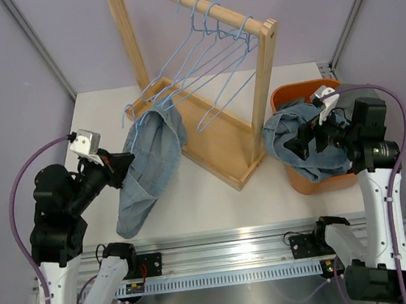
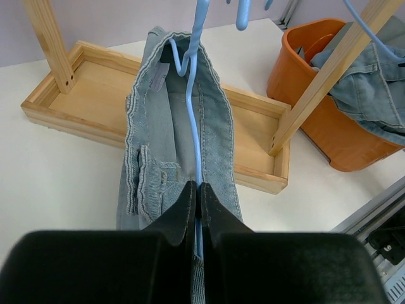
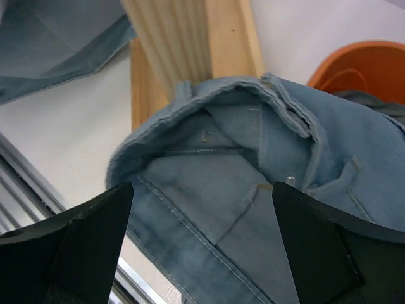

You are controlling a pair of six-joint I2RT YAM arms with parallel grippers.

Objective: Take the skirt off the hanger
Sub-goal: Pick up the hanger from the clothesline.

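Closest to the lens, my left gripper (image 2: 197,190) is clenched on the light blue wire hanger (image 2: 195,120) inside the pale denim skirt (image 2: 152,126); the left wrist view and the top view show that grip. Overhead I count one wooden clothes rack (image 1: 221,150) with the skirt held in front of it, one orange plastic tub (image 1: 296,94) and a second denim garment (image 1: 286,138) draped over it. My right gripper (image 3: 202,190) is spread wide above that garment.

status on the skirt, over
Left hand shut on skirt at the hanger. Right hand open above denim in orange bin. Skirt not yet off hanger. Wooden rack close beside it.
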